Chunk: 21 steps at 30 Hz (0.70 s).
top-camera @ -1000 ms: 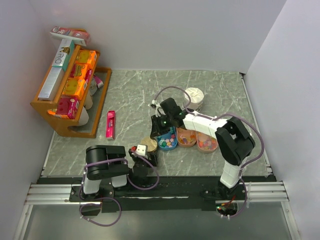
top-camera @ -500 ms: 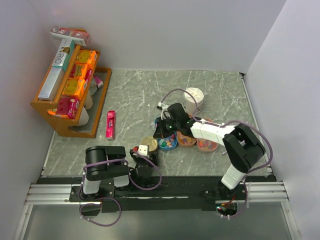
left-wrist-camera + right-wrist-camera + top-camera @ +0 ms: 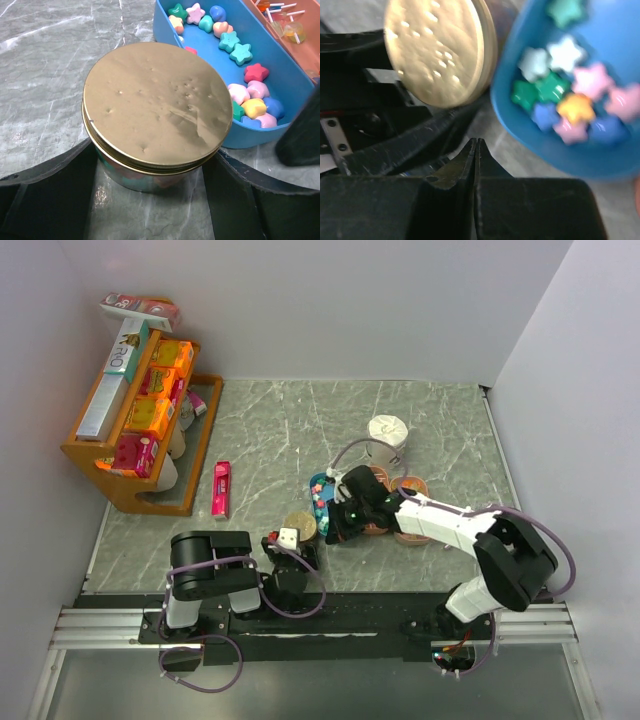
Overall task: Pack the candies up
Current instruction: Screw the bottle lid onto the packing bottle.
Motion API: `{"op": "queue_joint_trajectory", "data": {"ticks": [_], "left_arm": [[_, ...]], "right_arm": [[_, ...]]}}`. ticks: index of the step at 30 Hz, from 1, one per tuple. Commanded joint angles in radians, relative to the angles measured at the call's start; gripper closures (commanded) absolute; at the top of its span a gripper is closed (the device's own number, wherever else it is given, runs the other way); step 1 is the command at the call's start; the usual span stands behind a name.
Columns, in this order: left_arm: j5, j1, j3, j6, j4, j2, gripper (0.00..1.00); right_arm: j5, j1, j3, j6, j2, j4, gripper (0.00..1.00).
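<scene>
The candies [image 3: 239, 49], small stars and hearts in mixed colours, lie in a blue tray [image 3: 265, 135]; they also show in the top view [image 3: 320, 502] and the right wrist view [image 3: 570, 95]. A round tin with a gold lid [image 3: 155, 100] stands closed against the tray's near left side. My left gripper [image 3: 150, 152] has a finger against each side of the tin [image 3: 298, 526]. My right gripper [image 3: 477, 141] is shut and empty, low beside the tin [image 3: 437, 50] and the tray's near edge [image 3: 560, 160]. It stands just right of the tin in the top view [image 3: 333, 530].
Two orange trays [image 3: 408, 532] sit right of the blue tray under my right arm. A white cup [image 3: 388, 432] stands behind them. A flat pink packet [image 3: 221, 488] lies to the left. A wooden rack with boxes [image 3: 140, 420] fills the far left.
My right arm has swung from over the blue tray toward the near edge, beside the tin. The blue tray has shifted toward the far left. The left gripper has stayed at the tin.
</scene>
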Motion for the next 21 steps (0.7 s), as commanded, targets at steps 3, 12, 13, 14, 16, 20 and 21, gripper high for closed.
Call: {"op": "queue_joint_trajectory", "data": {"ticks": [3, 12, 13, 14, 16, 20, 21], "left_arm": [[0.279, 0.002, -0.063, -0.140, -0.239, 0.073, 0.45], [0.281, -0.043, -0.065, -0.235, -0.338, 0.055, 0.46], [0.273, -0.049, -0.066, -0.247, -0.346, 0.056, 0.46], [0.268, -0.055, -0.065, -0.260, -0.355, 0.058, 0.45], [0.254, -0.067, -0.052, -0.284, -0.395, 0.063, 0.45], [0.245, -0.084, -0.035, -0.295, -0.427, 0.072, 0.46], [0.244, -0.087, -0.031, -0.300, -0.430, 0.073, 0.46]], "right_arm": [[0.158, -0.014, 0.088, 0.037, -0.091, -0.051, 0.69], [-0.013, -0.018, 0.298, -0.061, 0.106, -0.006, 0.63], [-0.032, -0.017, 0.328, -0.068, 0.144, -0.011, 0.63], [-0.044, -0.018, 0.339, -0.072, 0.161, -0.012, 0.63], [-0.053, -0.017, 0.356, -0.075, 0.201, -0.014, 0.63], [-0.053, -0.017, 0.356, -0.081, 0.244, -0.021, 0.63], [-0.053, -0.018, 0.352, -0.081, 0.247, -0.021, 0.62]]}}
